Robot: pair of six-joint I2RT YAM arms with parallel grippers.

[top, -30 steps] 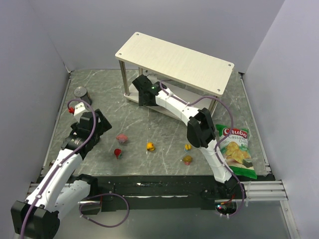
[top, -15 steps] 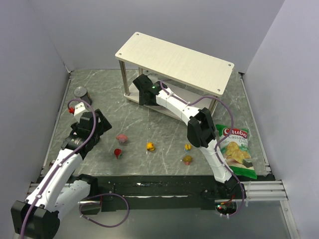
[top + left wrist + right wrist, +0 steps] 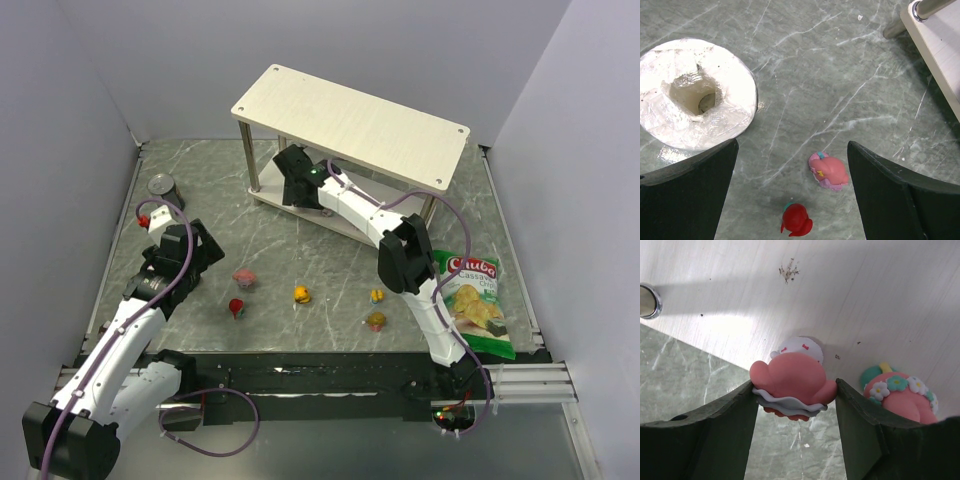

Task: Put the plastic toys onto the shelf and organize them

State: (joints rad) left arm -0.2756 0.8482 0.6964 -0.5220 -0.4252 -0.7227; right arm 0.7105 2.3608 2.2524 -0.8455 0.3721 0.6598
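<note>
- The right fingers [image 3: 705, 435] pinch a pink-and-white figurine [image 3: 792, 377] over the shelf [image 3: 865, 300]; a flowered figurine [image 3: 902, 395] sits at 3 o'clock.
- The left fingers [image 3: 685, 195] stand wide open, empty.

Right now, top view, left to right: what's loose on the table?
Can → orange toy → chips bag. Left out, overlapping sideways: red toy and pink toy; yellow toy and brown-pink toy.

High rear view, close wrist views share shelf [image 3: 350, 120].
</note>
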